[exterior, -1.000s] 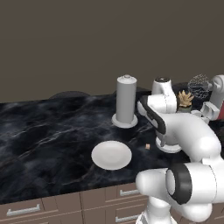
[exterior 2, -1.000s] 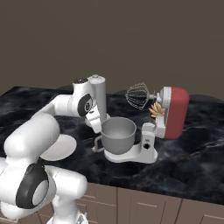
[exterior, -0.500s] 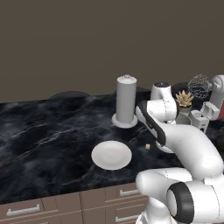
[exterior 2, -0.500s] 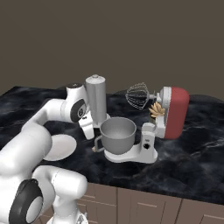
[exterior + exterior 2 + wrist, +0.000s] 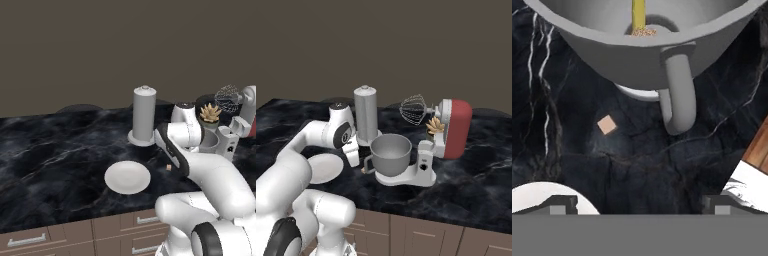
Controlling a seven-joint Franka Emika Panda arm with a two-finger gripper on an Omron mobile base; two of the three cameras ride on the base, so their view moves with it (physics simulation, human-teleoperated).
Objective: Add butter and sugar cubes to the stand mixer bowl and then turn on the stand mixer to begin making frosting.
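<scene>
Claw [image 5: 640, 202]: spread wide, nothing grasped.
Cube [image 5: 606, 124]: on bench [image 5: 572, 100], ahead of claw, beside bowl [image 5: 612, 55].
Butter [image 5: 638, 15]: seen in bowl.

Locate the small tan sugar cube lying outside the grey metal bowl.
In the hand view, the tan sugar cube lies on the black marble counter, beside the grey metal bowl's handle.

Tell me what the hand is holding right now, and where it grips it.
Nothing. The hand is open and empty above the counter, with one sugar cube lying loose below it.
</scene>
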